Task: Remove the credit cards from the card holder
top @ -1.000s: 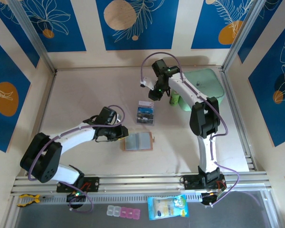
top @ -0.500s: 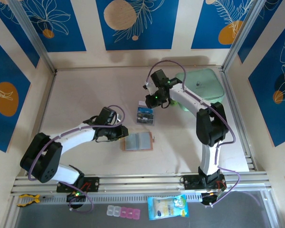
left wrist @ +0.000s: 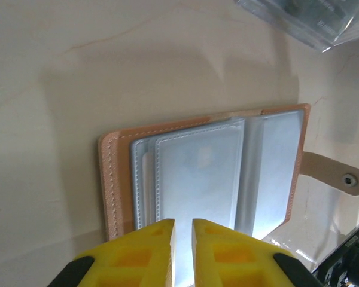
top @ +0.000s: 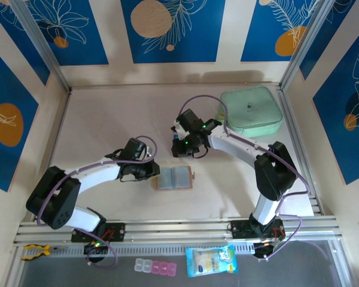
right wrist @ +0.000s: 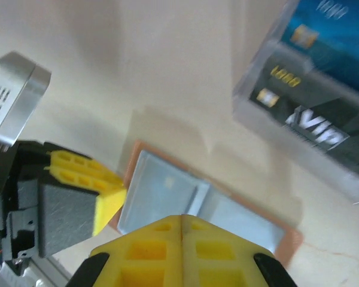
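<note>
Your thin, glossy blue-and-black plastic credit cards (right wrist: 314, 122) look light, stiff and slick, so take them by an edge. They lie overlapped just beyond the open tan leather card holder (left wrist: 197, 173). The right gripper (right wrist: 182, 220) is pressed together, empty. The left gripper (left wrist: 181, 230) is nearly together over the holder — I cannot tell whether it pinches anything.

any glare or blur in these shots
Left wrist: bright glare on the lower pockets of the card holder. Right wrist: the credit cards look smeared, their print only partly legible. Top external: sharp, with soft shadows on the table.
</note>
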Controlling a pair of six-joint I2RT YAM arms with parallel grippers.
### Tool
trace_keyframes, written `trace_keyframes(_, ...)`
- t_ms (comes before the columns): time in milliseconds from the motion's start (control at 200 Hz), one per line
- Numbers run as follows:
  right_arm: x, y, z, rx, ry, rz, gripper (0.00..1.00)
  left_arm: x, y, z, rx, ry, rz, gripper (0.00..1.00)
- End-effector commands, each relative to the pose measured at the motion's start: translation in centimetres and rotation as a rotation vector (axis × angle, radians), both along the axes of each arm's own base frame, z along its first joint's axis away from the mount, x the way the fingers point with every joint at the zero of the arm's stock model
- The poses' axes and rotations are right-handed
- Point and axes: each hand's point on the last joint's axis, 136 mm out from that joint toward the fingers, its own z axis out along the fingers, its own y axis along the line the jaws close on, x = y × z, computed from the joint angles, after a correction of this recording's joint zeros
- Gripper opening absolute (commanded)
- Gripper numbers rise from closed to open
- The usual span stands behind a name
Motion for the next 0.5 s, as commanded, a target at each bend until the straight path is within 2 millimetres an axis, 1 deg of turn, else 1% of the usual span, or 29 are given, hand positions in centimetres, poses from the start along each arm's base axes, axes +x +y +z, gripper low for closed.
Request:
trace_keyframes(0, -2.3, 1.3, 0.2, 0.041, 0.062, 0.004, 0.0, -0.5, 0.0, -0.4, -0.008, 0.006, -0.008, 0.14)
trace_keyframes(115, -4.1, 2.1, -1.2, 0.024, 0.118, 0.019, 0.0, -0.9, 0.1, -0.7, -0.014, 0.013, -0.005, 0.11)
trace_keyframes(230, -5.3, 2.4, -2.4, 0.002, 0.142, 0.018, 0.04, -1.3, 0.4, -1.4, 0.001, 0.027, -0.001, 0.09)
trace_keyframes(310, -5.8, 2.5, -2.9, 0.001, 0.158, 0.011, 0.07, -1.6, 0.6, -1.8, 0.009, 0.033, -0.002, 0.08)
trace_keyframes(430, -6.2, 2.4, -3.6, -0.002, 0.183, -0.012, 0.16, -1.9, 0.8, -2.0, 0.013, 0.04, -0.005, 0.08)
trace_keyframes(495, -6.4, 2.5, -3.9, 0.006, 0.197, -0.015, 0.18, -2.0, 0.9, -2.1, 0.02, 0.042, -0.006, 0.07)
